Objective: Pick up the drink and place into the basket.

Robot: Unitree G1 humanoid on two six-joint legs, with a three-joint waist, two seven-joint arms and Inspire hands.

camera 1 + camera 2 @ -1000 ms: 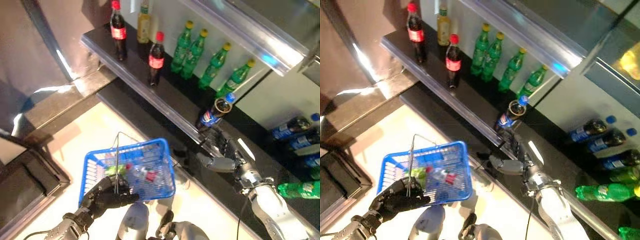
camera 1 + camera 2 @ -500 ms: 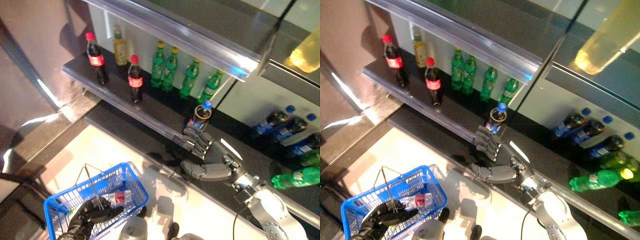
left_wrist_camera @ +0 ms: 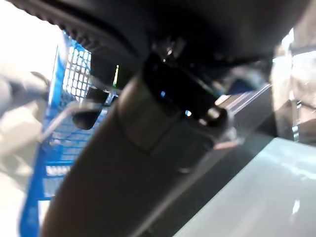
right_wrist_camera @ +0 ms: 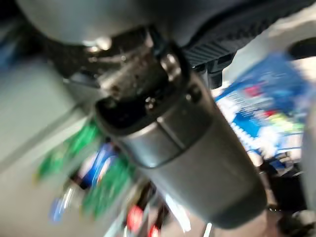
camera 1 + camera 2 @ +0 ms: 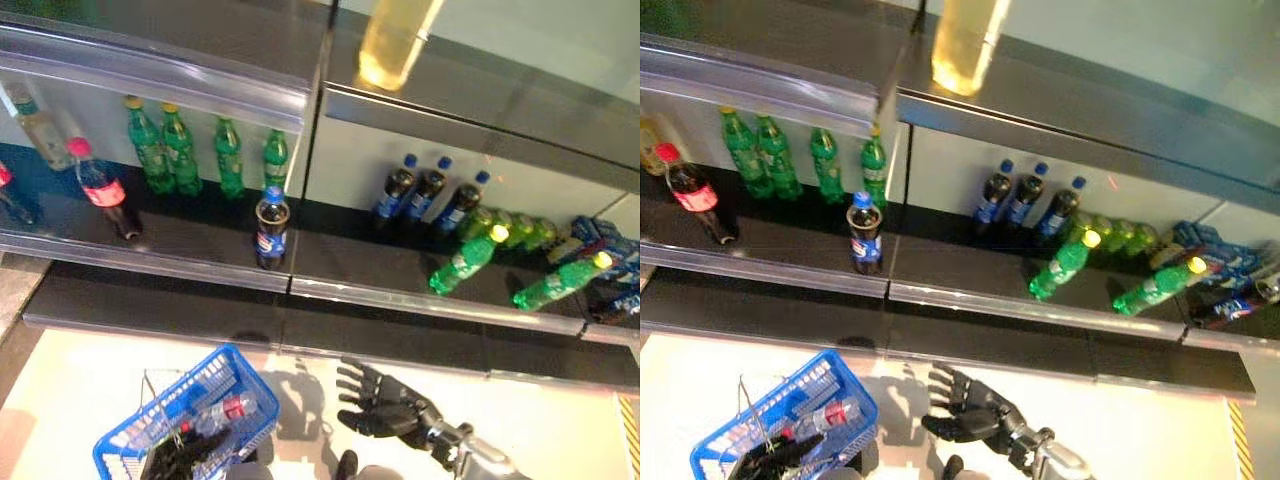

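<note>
A dark drink bottle with a blue cap (image 5: 270,230) stands upright at the front edge of the black shelf (image 5: 200,268). My right hand (image 5: 385,412) is open with its fingers spread, low in front of the shelf and well below the bottle, holding nothing. My left hand (image 5: 183,456) is shut on the thin wire handles of the blue basket (image 5: 225,372), which hangs low at the left. A clear bottle with a red label (image 5: 226,410) lies in the basket. The basket's mesh also shows in the left wrist view (image 3: 66,89).
Green bottles (image 5: 180,155) stand at the back of the shelf, and a red-capped cola bottle (image 5: 100,190) stands to the left. Dark blue-capped bottles (image 5: 428,190) stand in the right bay, with green bottles (image 5: 468,262) standing beside them. An upper shelf edge (image 5: 160,75) overhangs.
The camera has swung, shifting the whole scene. My right hand has drawn back and down from the blue-capped bottle, still open. The bottle stays on the shelf.
</note>
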